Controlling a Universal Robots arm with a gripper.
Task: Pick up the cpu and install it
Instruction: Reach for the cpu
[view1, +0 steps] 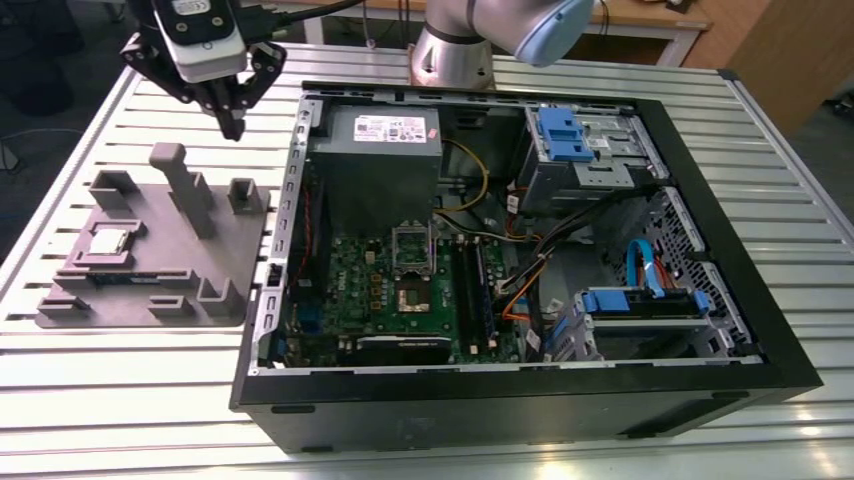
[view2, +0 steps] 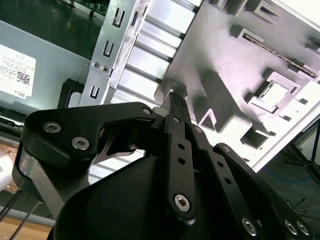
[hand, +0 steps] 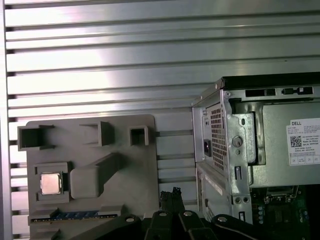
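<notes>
1. Flat grey moulded-plastic holder tray (view1: 160, 292), on ribbed aluminium table (view1: 134, 400), exterior view's left.
2. Small square silver-topped cpu (view1: 110, 243), lying flat in a square pocket on the tray's left part; also in first wrist view (hand: 50, 183).
3. Black two-finger gripper (view1: 234, 128), tips pressed together, nothing held. Hangs above tray's far edge, to exterior view's right of cpu, well apart, no contact.
4. Open black metal desktop case (view1: 534, 400), w/ green motherboard (view1: 400, 290) and grey power-supply box (view1: 380, 165) inside.
</notes>
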